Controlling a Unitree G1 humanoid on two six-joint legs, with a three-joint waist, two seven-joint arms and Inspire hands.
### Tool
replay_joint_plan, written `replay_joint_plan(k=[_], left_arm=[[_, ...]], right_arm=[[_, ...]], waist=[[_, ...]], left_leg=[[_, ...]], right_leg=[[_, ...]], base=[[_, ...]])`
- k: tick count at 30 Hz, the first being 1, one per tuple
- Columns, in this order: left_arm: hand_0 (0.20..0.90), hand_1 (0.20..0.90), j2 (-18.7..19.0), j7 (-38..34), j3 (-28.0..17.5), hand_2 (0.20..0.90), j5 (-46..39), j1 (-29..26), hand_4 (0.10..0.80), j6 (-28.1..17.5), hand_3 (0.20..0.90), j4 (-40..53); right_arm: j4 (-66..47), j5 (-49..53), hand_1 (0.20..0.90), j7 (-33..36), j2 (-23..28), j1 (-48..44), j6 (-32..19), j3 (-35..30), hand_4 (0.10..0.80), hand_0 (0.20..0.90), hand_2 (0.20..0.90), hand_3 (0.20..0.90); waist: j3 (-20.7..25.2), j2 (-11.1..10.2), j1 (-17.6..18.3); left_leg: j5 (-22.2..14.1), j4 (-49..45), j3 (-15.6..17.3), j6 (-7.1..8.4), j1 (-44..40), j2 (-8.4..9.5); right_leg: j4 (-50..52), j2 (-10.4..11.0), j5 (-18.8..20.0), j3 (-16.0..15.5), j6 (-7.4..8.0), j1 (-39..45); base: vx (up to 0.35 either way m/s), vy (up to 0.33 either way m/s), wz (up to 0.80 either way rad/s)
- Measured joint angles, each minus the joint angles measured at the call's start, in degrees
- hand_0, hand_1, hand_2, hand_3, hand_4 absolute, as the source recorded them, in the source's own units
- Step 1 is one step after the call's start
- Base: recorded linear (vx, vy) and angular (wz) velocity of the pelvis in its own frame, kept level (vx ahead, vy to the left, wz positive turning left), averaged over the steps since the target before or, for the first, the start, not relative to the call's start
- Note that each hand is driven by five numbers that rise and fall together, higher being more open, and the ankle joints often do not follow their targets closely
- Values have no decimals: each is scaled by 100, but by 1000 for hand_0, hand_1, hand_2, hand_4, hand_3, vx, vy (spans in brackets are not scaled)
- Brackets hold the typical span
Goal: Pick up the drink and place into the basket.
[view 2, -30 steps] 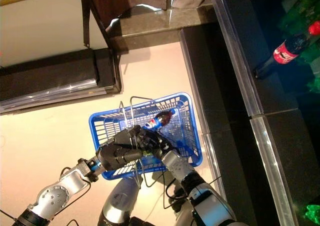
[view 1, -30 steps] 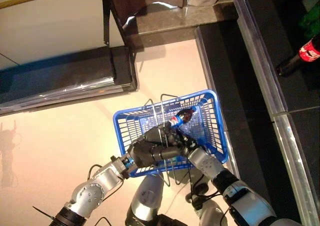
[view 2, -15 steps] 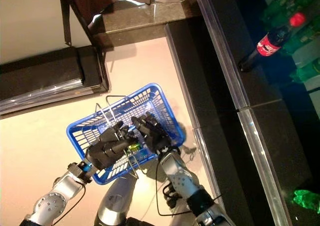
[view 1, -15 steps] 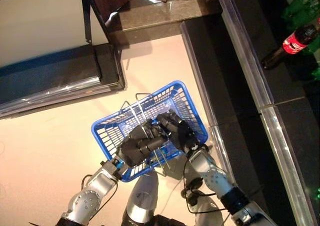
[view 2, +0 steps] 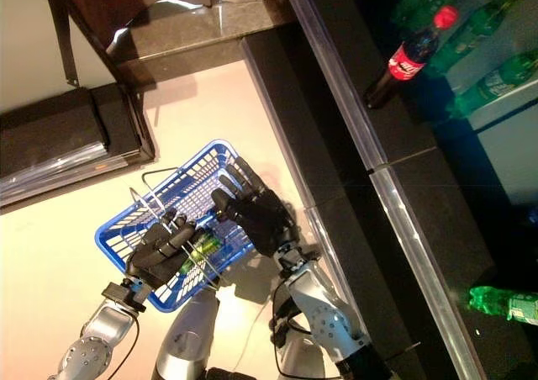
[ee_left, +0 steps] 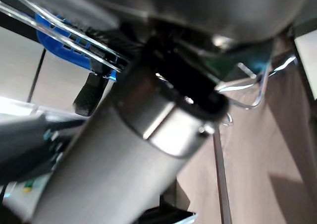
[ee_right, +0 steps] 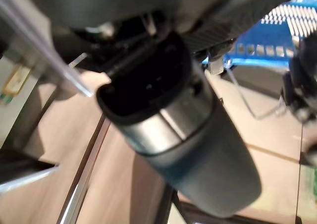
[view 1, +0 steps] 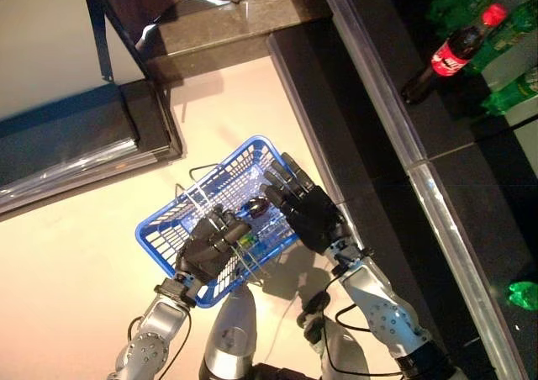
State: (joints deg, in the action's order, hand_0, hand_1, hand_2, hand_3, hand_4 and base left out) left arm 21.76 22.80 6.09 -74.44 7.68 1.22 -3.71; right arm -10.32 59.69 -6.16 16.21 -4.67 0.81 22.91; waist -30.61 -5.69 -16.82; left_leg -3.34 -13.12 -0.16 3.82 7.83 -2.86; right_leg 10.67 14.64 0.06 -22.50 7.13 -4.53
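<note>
- Left eye view: pale floor beside a dark shelf. The blue basket (view 1: 220,197) hangs from the left hand (view 1: 210,247), its fingers curled round the wire handles. A drink bottle (view 1: 255,208) lies inside, just beside the spread-fingered right hand (view 1: 307,213).
- Right eye view: a green bottle (view 2: 202,248) lies lengthwise under the left hand.
- Wrist views: both blocked.

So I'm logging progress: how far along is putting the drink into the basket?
Nearly done. A drink bottle lies inside the blue basket, and the right hand is open above it, holding nothing. The left hand grips the wire handles, carrying the basket. Other bottles stand on the shelf.
</note>
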Motion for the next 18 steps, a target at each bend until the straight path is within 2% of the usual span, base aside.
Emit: replay_joint_plan(k=[5, 8, 10, 16, 18], left_arm=[[300, 300, -220, -575, -270, 300, 117, 62, 100, -350, 200, -605], [300, 300, -417, -665, -540, 300, 260, 217, 100, -661, 200, -1364], [300, 300, -436, -895, -627, 300, 447, 325, 100, -706, 200, -1620], [300, 300, -619, -1238, -747, 300, 606, 279, 100, -846, 200, -2850], [300, 300, -621, -1261, -739, 300, 621, 220, 100, -873, 200, -3137]], right_arm=[[-51, -318, 900, -176, -34, 443, -8, -247, 800, 900, 900, 900], [107, -324, 900, -401, -49, 935, -8, -681, 800, 900, 900, 900], [306, -317, 900, -492, -32, 1191, -12, -921, 800, 900, 900, 900], [1500, -335, 900, -1078, -103, 1619, -110, -1243, 800, 900, 900, 900], [1867, -339, 900, -1162, -204, 1645, -168, -1245, 800, 900, 900, 900]], waist=[[78, -137, 337], [180, -267, 594], [253, -357, 799], [589, -370, 1199], [758, -351, 1273]], left_leg=[[-10, 131, 223, -18, -286, -18], [-18, 258, 481, -39, -485, -29], [-20, 312, 583, -45, -534, -28], [-65, 470, 1058, -100, -900, -20], [-64, 506, 1091, -106, -930, -8]], right_leg=[[-165, -64, 73, 352, 30, 149], [-298, -90, 171, 594, 54, 181], [-356, -94, 211, 698, 58, 164], [-504, -107, 366, 1048, 83, 236], [-504, -89, 379, 1051, 95, 241]], base=[[1, 65, -25], [-26, 98, -35], [-36, 163, -29], [-26, 178, -36], [-13, 98, -21]])
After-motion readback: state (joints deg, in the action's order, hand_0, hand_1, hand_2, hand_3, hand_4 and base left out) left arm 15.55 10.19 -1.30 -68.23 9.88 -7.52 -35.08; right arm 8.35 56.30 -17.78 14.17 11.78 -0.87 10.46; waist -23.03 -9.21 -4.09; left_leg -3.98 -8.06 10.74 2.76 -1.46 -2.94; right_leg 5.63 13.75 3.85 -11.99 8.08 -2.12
